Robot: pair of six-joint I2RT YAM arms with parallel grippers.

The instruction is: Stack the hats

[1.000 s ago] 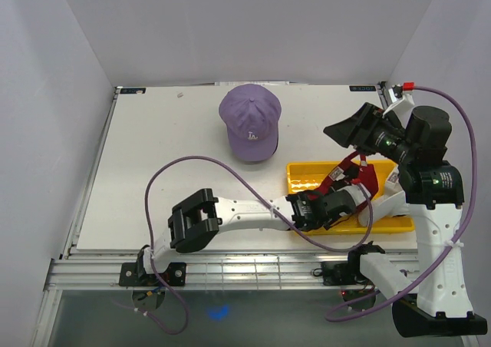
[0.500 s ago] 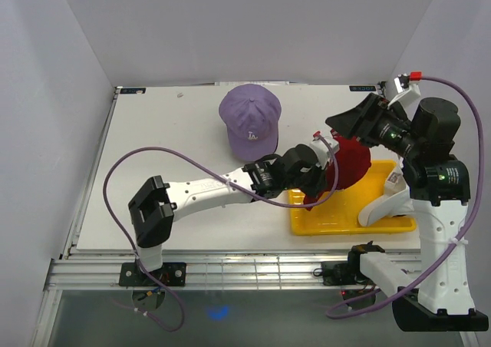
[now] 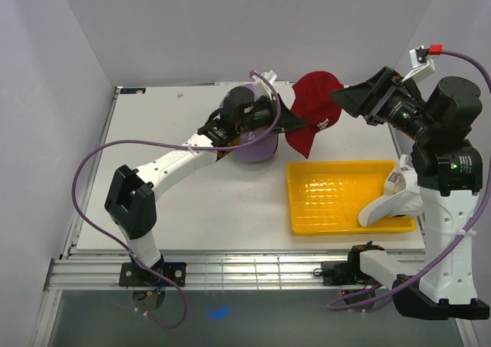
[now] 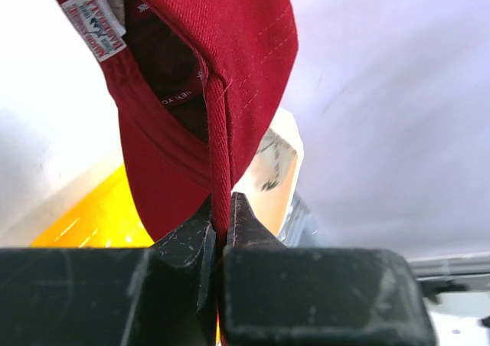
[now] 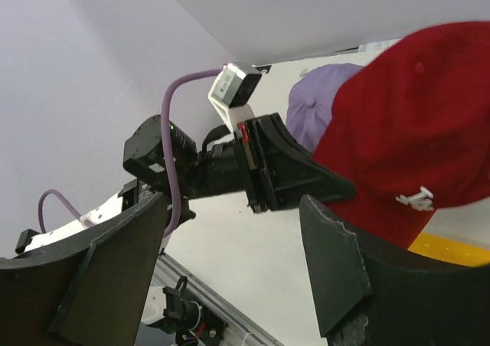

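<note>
Hold left gripper [image 4: 220, 223] pinched almost closed on the red hat [image 3: 314, 105] seam, aloft at 3 o'clock of the lavender hat [image 3: 253, 149]. Leave right gripper [image 5: 230, 208] spread wide, gripping nothing, at 3 o'clock of the red hat. Carry toward 9 o'clock, centre over lavender crown, lower, then release. Read sweatband print [image 4: 180, 97] as "NEW YO…" only; treat sewn tag [image 4: 93, 24] as illegible.

Red hat [image 3: 316, 105] in left gripper [image 3: 286, 123] beside lavender hat [image 3: 253, 151]
</note>
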